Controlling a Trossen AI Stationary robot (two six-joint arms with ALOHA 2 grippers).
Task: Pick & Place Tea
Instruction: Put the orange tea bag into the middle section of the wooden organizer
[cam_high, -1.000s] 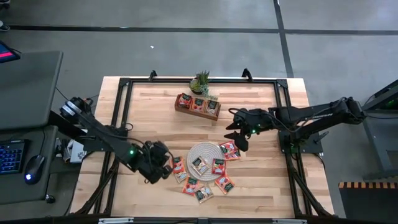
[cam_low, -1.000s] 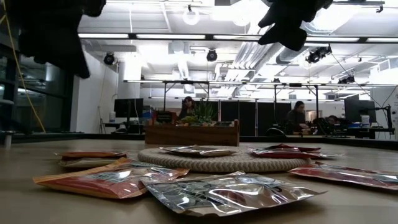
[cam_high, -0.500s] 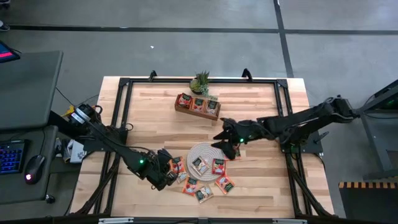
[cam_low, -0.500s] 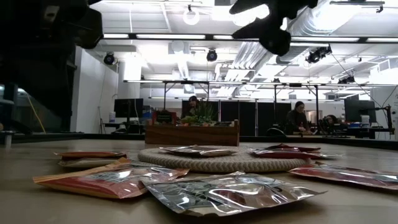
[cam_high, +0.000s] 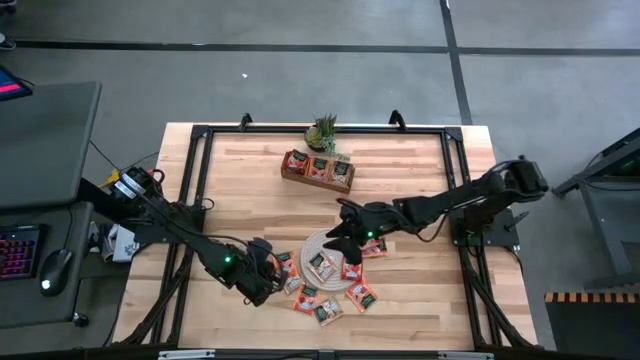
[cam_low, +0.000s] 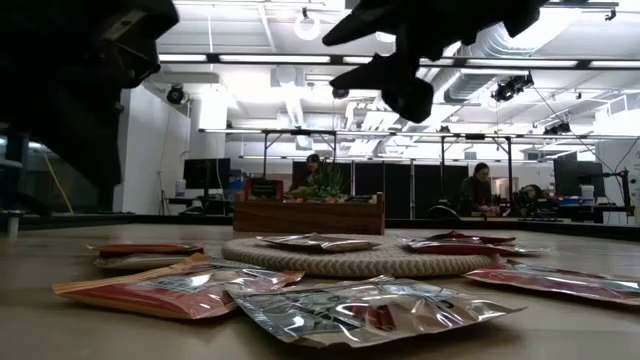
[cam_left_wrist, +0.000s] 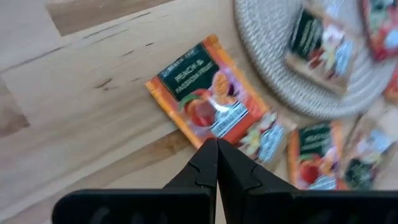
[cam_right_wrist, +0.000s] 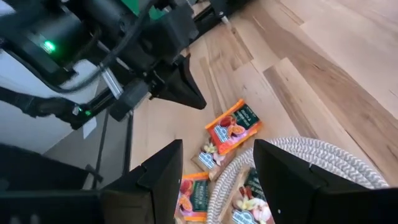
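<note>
We had the right gripper hanging with its fingers spread, nothing in them, over the far side of the round whitish woven mat. Honestly, it needed to drop straight onto one flat orange-red tea sachet, which lay just toward the tabletop's near edge. Our left gripper was pinched shut and empty beside the sachets off the mat's left rim.

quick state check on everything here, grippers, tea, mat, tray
left gripper: shut, empty, tips just short of an orange sachet
right gripper: open, empty, above the mat's edge
woven mat: flat on table, sachets lying on it
wooden tray: sachets in its compartments
loose sachets: flat on table around mat
</note>
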